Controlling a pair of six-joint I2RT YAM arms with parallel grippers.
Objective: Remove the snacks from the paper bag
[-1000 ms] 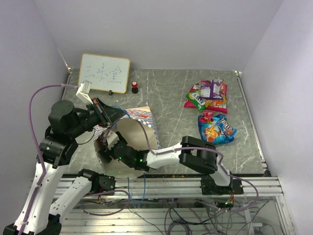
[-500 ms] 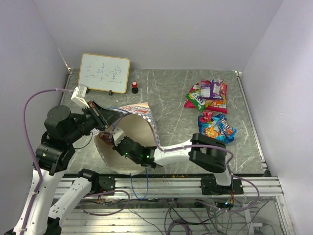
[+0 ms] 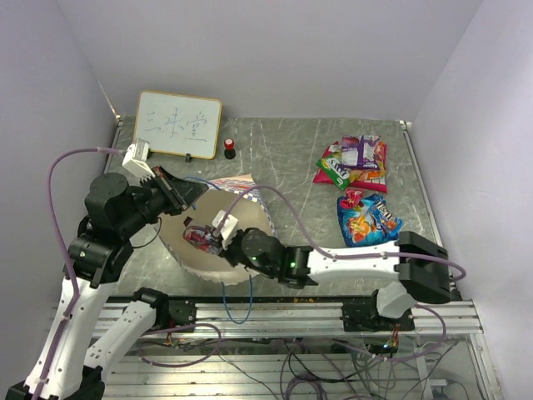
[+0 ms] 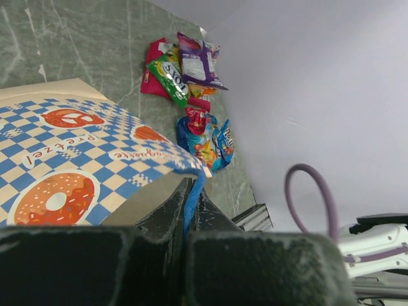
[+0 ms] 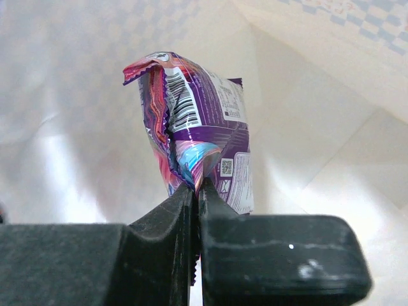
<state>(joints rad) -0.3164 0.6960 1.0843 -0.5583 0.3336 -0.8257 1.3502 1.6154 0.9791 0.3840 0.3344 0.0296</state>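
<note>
The paper bag (image 3: 241, 204) lies on its side, its mouth toward the arms. My left gripper (image 3: 190, 193) is shut on the bag's blue cord handle (image 4: 193, 191) and holds the mouth up; the checkered band (image 4: 70, 172) lies just beyond the jaws. My right gripper (image 3: 210, 238) is at the bag's mouth, shut on the lower edge of a purple snack packet (image 5: 197, 121), which shows pink and purple from above (image 3: 196, 238). The cream inside of the bag (image 5: 319, 127) surrounds it. Several snacks (image 3: 354, 162) lie in a heap at the far right, with a blue one (image 3: 368, 218) nearer.
A framed whiteboard (image 3: 177, 125) leans against the back left wall with a small red-and-black knob (image 3: 229, 148) beside it. An aluminium rail (image 3: 275, 312) runs along the near table edge. Walls close in on the left, back and right.
My right gripper has shut on the purple packet inside the bag and drawn back toward the mouth, its elbow swinging out to the right. The left gripper has kept hold of the handle.
</note>
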